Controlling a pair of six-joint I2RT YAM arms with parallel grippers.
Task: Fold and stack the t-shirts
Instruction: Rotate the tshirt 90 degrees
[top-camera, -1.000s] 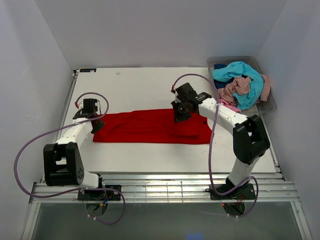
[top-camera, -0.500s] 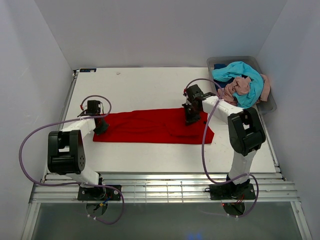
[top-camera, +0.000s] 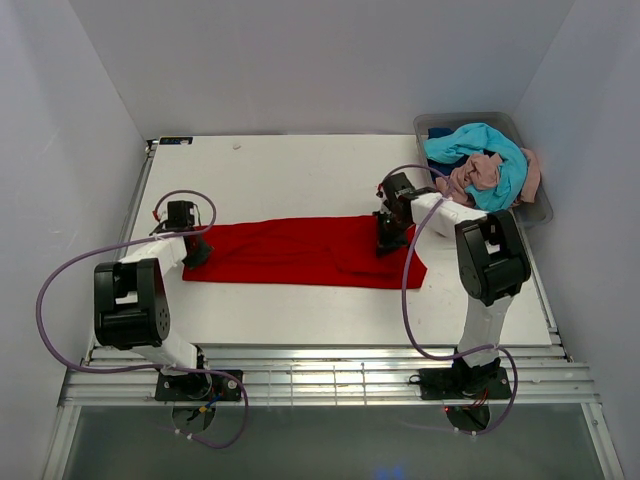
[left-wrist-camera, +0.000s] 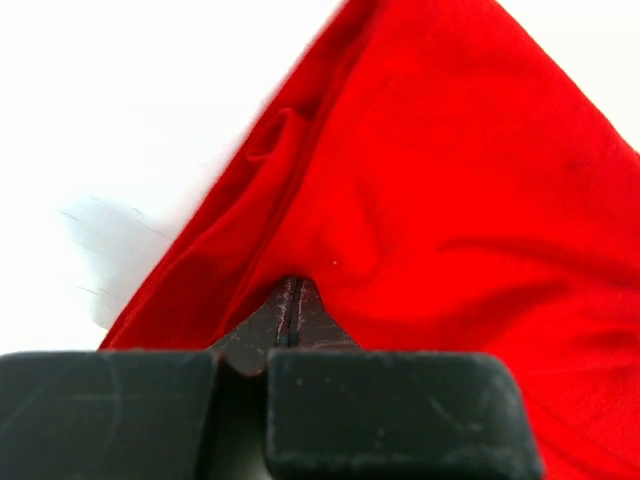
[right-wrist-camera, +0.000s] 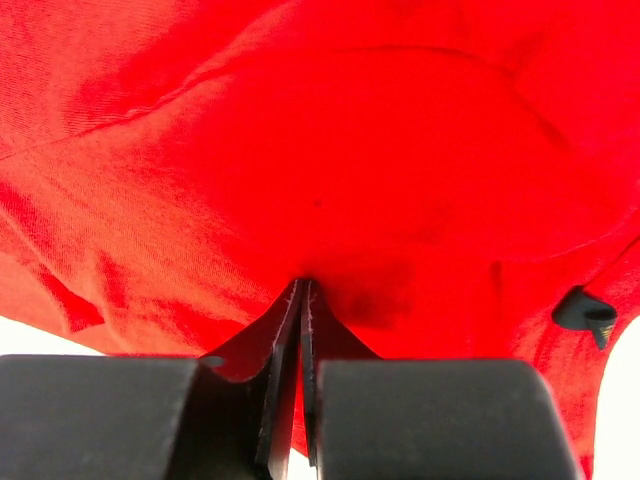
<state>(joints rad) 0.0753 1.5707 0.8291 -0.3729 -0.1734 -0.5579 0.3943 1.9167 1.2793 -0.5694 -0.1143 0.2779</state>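
Pressing on the red t-shirt at both ends: left gripper with jaws together on the left edge, right gripper likewise near the right. Stretched flat across the bench. At far right, close behind the right arm, a grey bin heaped with the other t-shirts.
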